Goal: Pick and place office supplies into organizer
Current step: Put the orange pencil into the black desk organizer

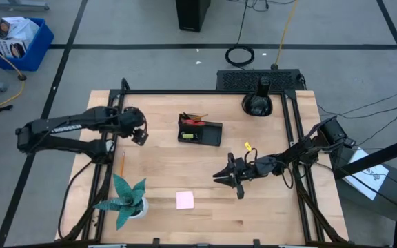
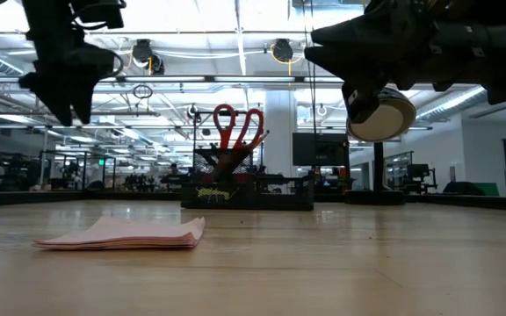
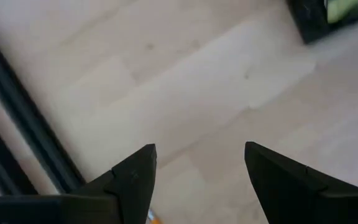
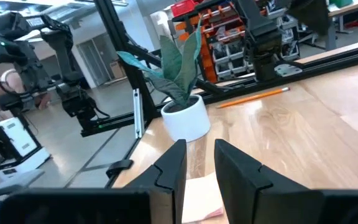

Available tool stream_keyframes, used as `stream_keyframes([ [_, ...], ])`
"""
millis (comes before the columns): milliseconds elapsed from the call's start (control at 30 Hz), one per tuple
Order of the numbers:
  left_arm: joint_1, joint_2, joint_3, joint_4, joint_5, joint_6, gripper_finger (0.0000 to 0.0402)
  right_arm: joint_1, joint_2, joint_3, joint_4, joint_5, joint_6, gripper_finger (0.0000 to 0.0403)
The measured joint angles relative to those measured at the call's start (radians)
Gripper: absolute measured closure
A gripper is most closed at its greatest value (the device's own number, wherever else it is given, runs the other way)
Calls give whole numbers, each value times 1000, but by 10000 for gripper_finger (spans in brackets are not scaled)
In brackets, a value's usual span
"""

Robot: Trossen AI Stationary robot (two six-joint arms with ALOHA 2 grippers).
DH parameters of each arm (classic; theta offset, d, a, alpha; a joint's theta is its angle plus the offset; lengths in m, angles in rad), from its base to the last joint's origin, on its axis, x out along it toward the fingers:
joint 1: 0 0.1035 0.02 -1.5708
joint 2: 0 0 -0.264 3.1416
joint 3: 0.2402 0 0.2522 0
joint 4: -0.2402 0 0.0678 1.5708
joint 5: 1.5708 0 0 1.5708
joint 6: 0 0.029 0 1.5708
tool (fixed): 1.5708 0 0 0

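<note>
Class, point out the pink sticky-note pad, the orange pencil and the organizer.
pink sticky-note pad (image 1: 185, 200), high view, middle of its top sheet.
orange pencil (image 1: 123, 162), high view, mid-shaft.
organizer (image 1: 214, 133), high view, bare floor of its right compartment.

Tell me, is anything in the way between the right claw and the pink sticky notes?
Nothing visible blocks it. The right gripper hangs above bare table, and the pink sticky notes lie flat just ahead of its fingers. The plant stands farther off, beyond the pad.

organizer (image 1: 200, 130): black tray, table centre-back | scissors (image 2: 237, 123): red handles, upright inside | sticky-note pad (image 1: 185, 200): pink, flat, front
</note>
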Motion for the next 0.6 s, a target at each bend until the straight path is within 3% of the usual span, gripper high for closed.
stream_keyframes([
  [133,0,-44,-58,-6,-7,-83,151,0,0,0,-8,0,-1,330],
  [367,-43,-54,-147,-58,190,-264,152,0,0,0,-9,0,-5,330],
  [600,-87,-49,-147,-38,72,-313,175,-7,0,0,-13,0,-7,330],
])
